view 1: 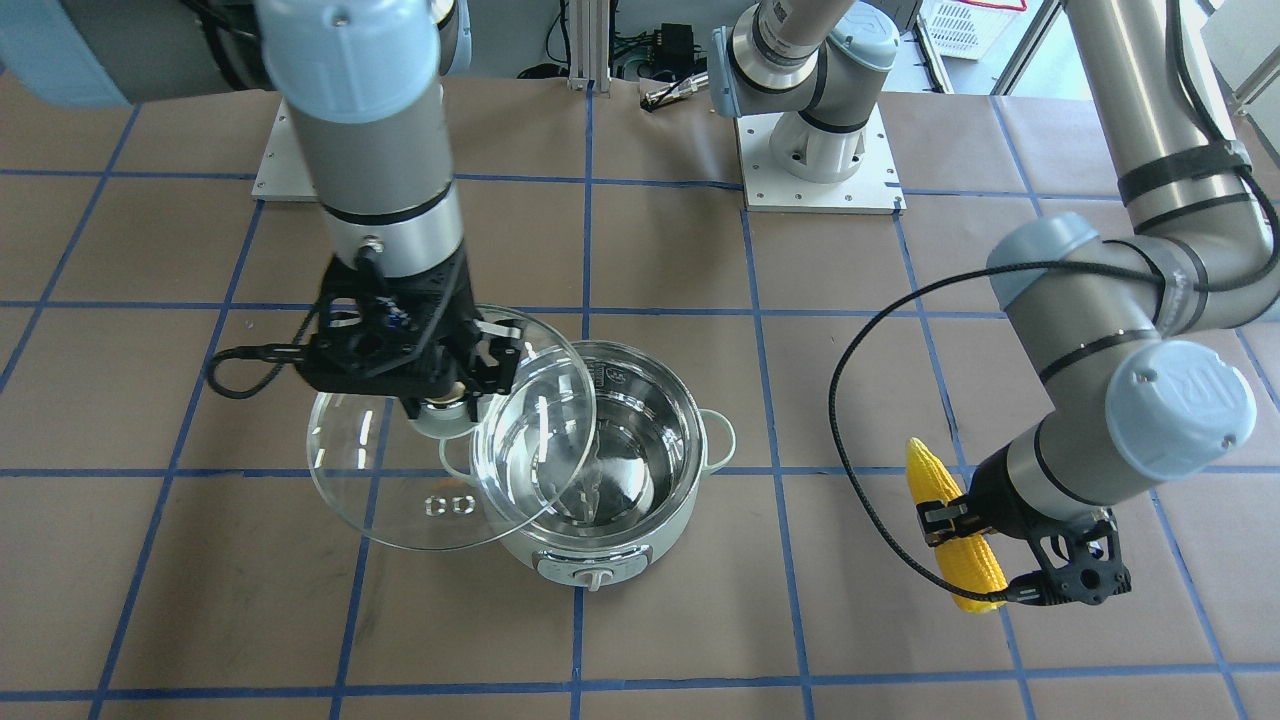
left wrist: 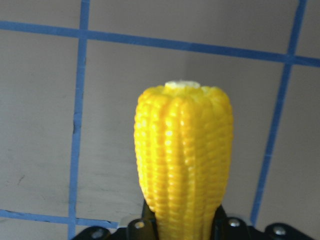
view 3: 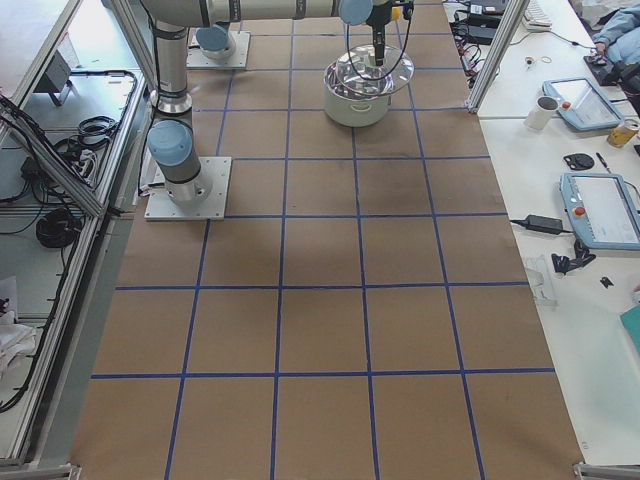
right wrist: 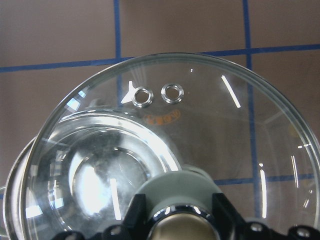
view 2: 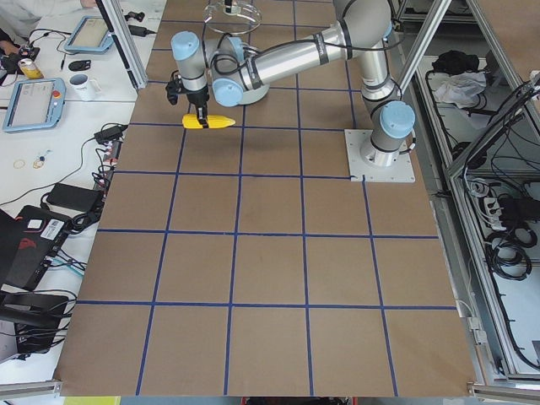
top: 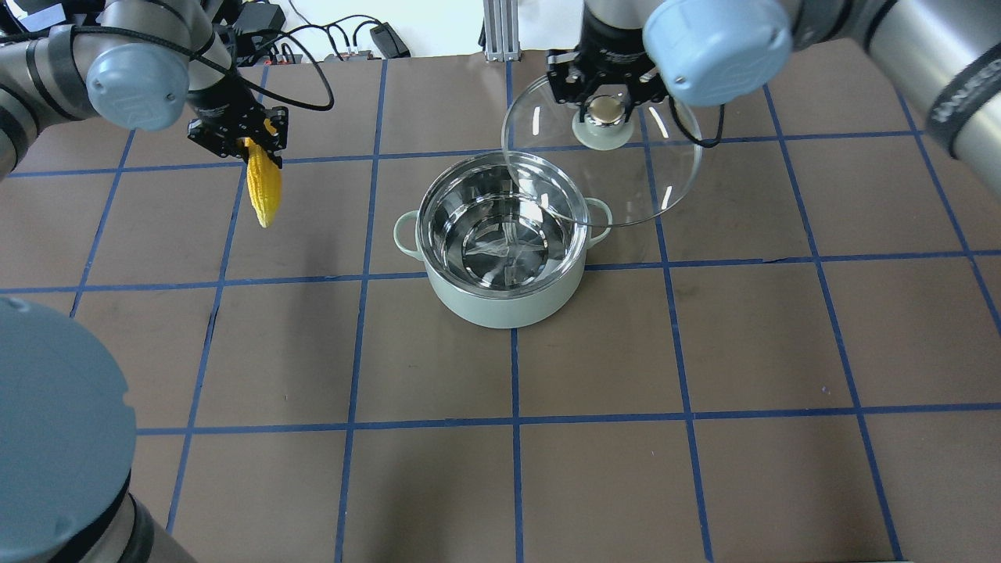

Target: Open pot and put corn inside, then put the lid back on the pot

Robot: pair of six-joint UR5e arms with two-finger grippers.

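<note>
The mint-green pot [top: 504, 301] stands open in the table's middle, its steel inside empty; it also shows in the front view [view 1: 600, 545]. My right gripper [top: 602, 105] is shut on the knob of the clear glass lid [top: 665, 168] and holds it above the table, off to the pot's far right side, its edge overlapping the pot's rim. The lid also shows in the front view [view 1: 400, 490] and the right wrist view [right wrist: 200, 130]. My left gripper [top: 238, 137] is shut on the yellow corn [top: 263, 188], held above the table left of the pot. The corn fills the left wrist view [left wrist: 182, 155].
Brown table with a blue tape grid [top: 516, 375]. The arm base plates [view 1: 820, 160] sit at the robot's side. Cables and a power supply [top: 258, 16] lie beyond the far edge. An operator desk with tablets and a mug runs along the table's far side.
</note>
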